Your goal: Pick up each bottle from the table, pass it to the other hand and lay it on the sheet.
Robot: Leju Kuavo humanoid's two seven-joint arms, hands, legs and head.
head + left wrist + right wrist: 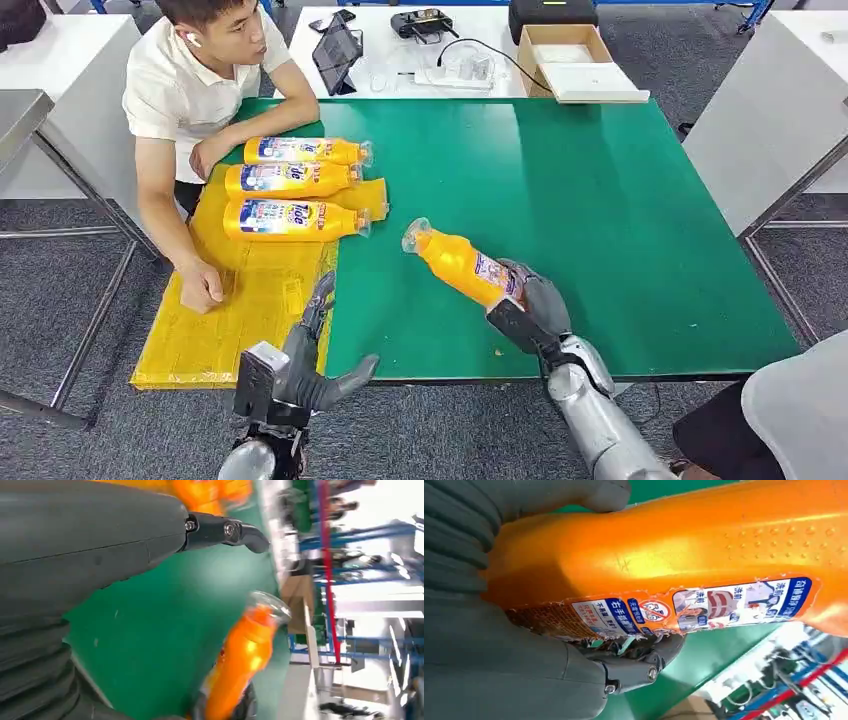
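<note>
Lower middle of the head view: right hand [528, 305] wrapped around the base end of an orange plastic detergent bottle [462, 264], clear cap aimed up-left toward the other arm. Looks lifted off the green tabletop [620, 220] and tilted, probably so the neck end is free to grab for the handover. Left hand [310, 365] at bottom left, fingers spread and holding nothing, palm turned toward the bottle, so likely waiting to receive. Well apart for now, no contact. Left of centre, three matching orange bottles [295, 181] lying side by side on the yellow sheet [235, 310], caps to the right. Seated person's hand [203, 285] resting on the sheet's left edge, maybe pinning it down.
</note>
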